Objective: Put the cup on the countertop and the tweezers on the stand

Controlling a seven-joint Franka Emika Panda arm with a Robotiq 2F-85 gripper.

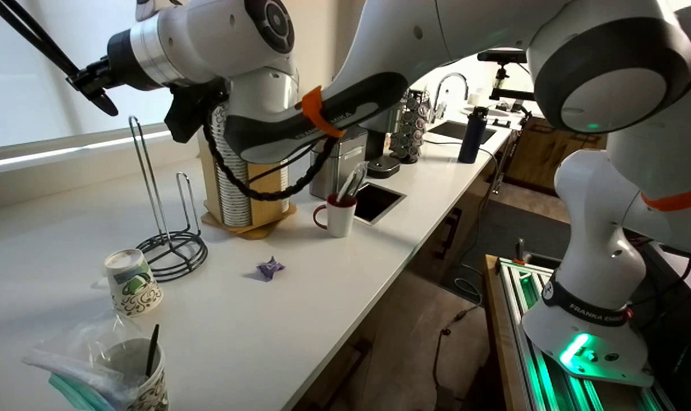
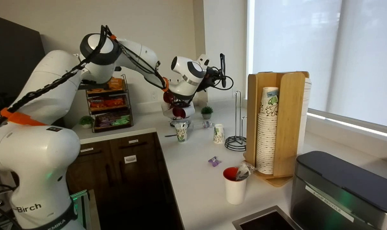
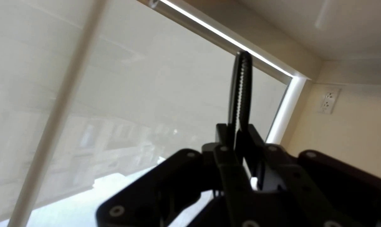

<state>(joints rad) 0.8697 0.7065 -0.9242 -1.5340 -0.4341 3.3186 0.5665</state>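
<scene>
Gripper [image 3: 237,134] is pinching the tweezers [image 3: 247,91], their long part pointing up above it in both exterior views. Lower down, on the countertop [image 1: 225,331], the stand [image 1: 171,246] is standing, cup [image 1: 134,285] sitting just beside it. Placing the tweezers is likely the step pending: best lowering slowly onto the stand, releasing only once they're resting, never tipping it. Writing: arm [image 1: 357,105] is showing FRANKA EMIKA; bin [image 2: 337,191], K-CUP RECYCLE; robot base [image 2: 41,191], Birch.

Exterior views sharing countertop [image 1: 225,342], wrist facing window [image 3: 162,78]
</scene>
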